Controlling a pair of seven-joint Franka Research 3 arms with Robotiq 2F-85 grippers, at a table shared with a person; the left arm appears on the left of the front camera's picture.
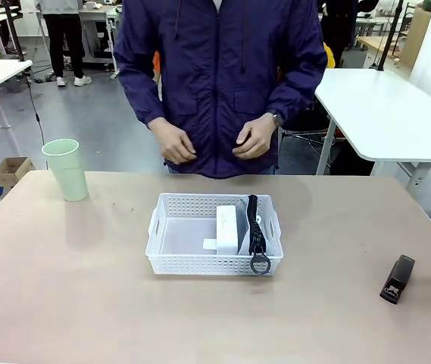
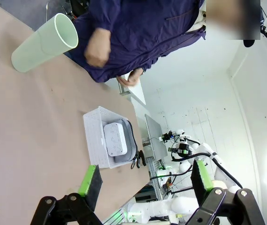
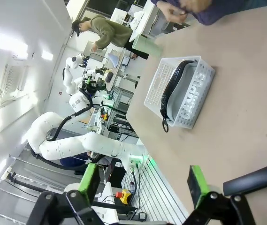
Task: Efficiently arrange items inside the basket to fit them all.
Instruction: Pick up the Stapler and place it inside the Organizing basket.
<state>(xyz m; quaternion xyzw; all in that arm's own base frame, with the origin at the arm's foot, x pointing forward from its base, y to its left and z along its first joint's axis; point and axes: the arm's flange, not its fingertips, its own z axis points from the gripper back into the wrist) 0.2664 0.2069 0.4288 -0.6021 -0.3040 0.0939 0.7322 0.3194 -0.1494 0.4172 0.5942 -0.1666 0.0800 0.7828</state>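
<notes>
Centre of the front view: the white lattice basket [image 1: 200, 201] sits on the tan worktop [image 1: 86, 296]. We see two of the items packed into its right half. The grey pouch [image 1: 254, 220] stands on edge along the right wall, black zipper uppermost, its ring hanging over the near rim. The white box [image 1: 227, 227] stands on edge just left of it, pressed against it. The left half of the basket floor is bare.

At the upper left of the frame, the pale green cup [image 1: 67, 168] stands upright on the worktop, well apart from the basket. At the lower right lies the black stapler [image 1: 398, 278], also well apart from it.

At top centre, a person [image 1: 219, 68] in a dark blue jacket stands at the far edge. The person's hands [image 1: 173, 142] are held at the waist, above the worktop, touching nothing on it.

In the left wrist view, the robot's left hand [image 2: 146, 180] hangs above the worktop with its green-padded fingers [image 2: 91, 180] spread wide apart and nothing between them. The basket lies beyond them at mid-frame.

In the right wrist view, the right hand [image 3: 143, 182] is likewise spread and holds nothing. There the stapler lies at the lower right, close beside one finger but outside the gap.
</notes>
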